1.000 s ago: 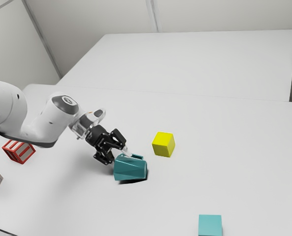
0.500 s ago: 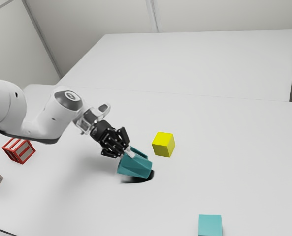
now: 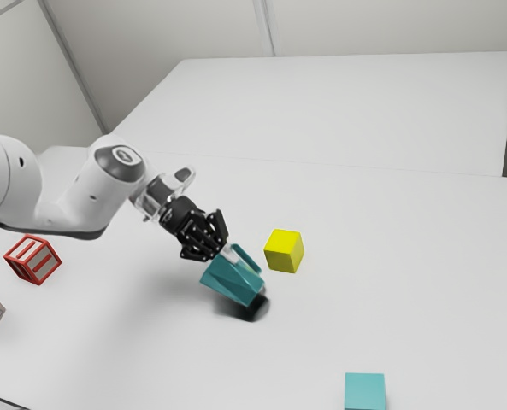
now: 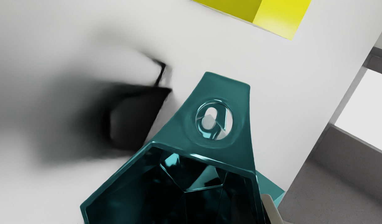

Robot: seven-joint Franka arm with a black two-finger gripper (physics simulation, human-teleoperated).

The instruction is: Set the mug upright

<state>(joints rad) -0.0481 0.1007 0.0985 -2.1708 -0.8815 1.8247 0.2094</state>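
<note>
Tilted mug [image 3: 232, 280] is gripped by the hand [image 3: 228, 254]. Should be rotated slowly, base levelled before release.

Mug [image 3: 232, 280]: teal, glossy, faceted
Handle [image 4: 225, 87]: same teal, pierced by a rounded hole
Mouth: angled up toward the claw [image 3: 226, 254]
Base: lower end, mug tilted
Place: in the claw's grip, just above the counter [image 3: 364, 256]
</note>
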